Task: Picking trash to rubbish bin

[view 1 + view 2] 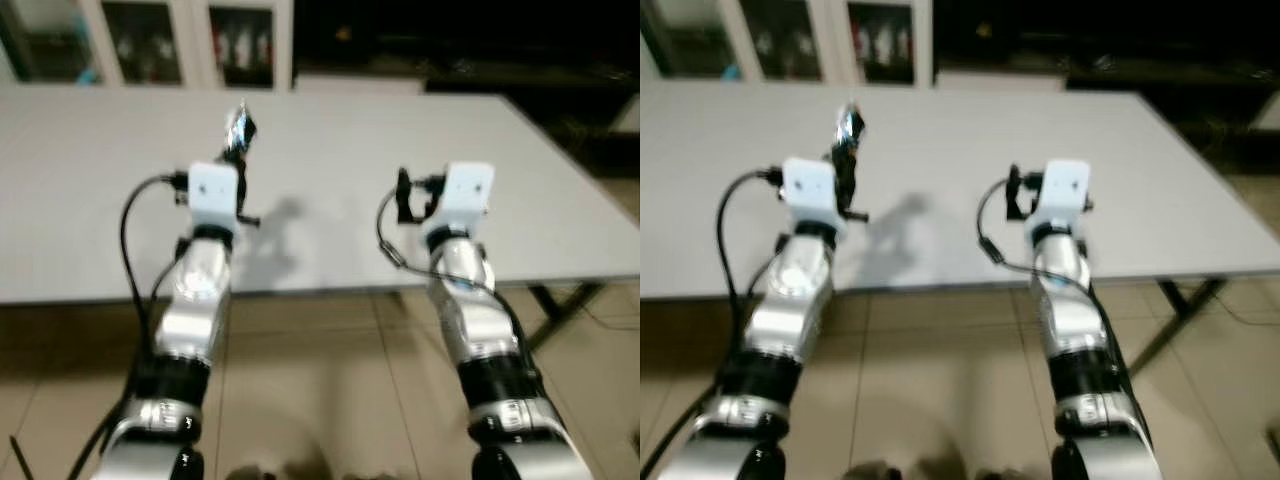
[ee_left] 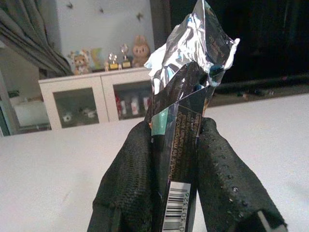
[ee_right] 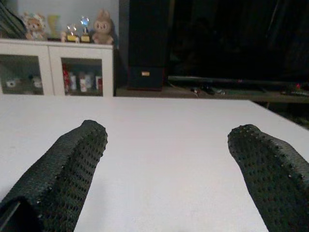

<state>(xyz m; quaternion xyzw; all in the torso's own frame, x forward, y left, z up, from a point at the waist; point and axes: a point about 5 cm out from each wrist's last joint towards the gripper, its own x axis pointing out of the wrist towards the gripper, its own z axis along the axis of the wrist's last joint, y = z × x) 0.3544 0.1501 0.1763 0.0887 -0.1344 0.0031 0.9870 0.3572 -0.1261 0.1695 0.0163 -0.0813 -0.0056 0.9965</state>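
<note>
A wide white table [image 1: 330,150] stands on a beige tiled floor [image 1: 320,380].

A white table [image 1: 330,150] spans the tiled floor [image 1: 330,390] — behind it, a glass-fronted white cabinet [image 3: 58,67] topped with plush toys [image 3: 101,26].

Head views softly blurred — wrist views sharp, backgrounds dark

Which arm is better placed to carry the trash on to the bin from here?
Left. The left gripper is already shut on the foil wrapper, holding it up above the white table. The right gripper is open with nothing between its fingers. No bin is in view.
</note>
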